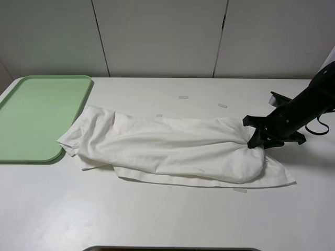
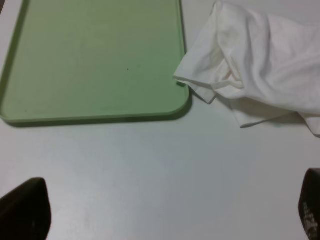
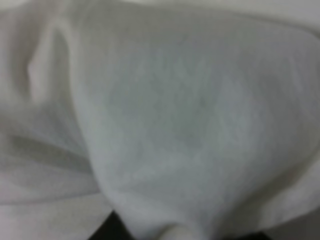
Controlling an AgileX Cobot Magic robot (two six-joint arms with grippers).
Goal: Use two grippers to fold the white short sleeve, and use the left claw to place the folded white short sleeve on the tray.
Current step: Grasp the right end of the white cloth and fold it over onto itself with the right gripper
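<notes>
White worktop (image 1: 157, 219) w/ a few small pale tape strips (image 1: 183, 97) scattered on it. Pale wall panels (image 1: 157, 36) behind, dark seams btwn them.

White table (image 1: 157, 219) carrying pale green tray (image 1: 36, 117) at left, crumpled white short sleeve (image 1: 178, 146) touching its edge, small tape strips (image 1: 183, 97) nearby.

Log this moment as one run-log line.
shirt: on table, corner at tray rim | left tool: open, empty | right tool: at shirt's opposite end, grip unclear
</notes>
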